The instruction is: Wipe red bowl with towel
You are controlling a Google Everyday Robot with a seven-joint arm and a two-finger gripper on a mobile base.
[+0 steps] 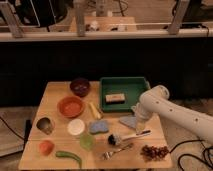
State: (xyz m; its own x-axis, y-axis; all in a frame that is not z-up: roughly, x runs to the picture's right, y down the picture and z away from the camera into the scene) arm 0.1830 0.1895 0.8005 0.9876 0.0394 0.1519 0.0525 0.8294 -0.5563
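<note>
Wooden table (pixel 50 93) bearing a red bowl (pixel 70 106) at left; gripper (pixel 136 116) over the towel (pixel 127 121), near the green tray (pixel 124 79). Grip state cannot be told.

No legible text, label, brand or number is present on any item. The gripper (pixel 136 118) is at the towel (pixel 127 121), just in front of the green tray (pixel 107 83).

Lab: end effector (pixel 136 119) over prop-strewn table (pixel 52 97)

green tray (pixel 122 80) holds tan block (pixel 114 97) | blue sponge (pixel 99 126) | dark bowl (pixel 80 86) | grapes (pixel 154 151) | fork (pixel 116 151) | green pepper (pixel 68 156)
</note>
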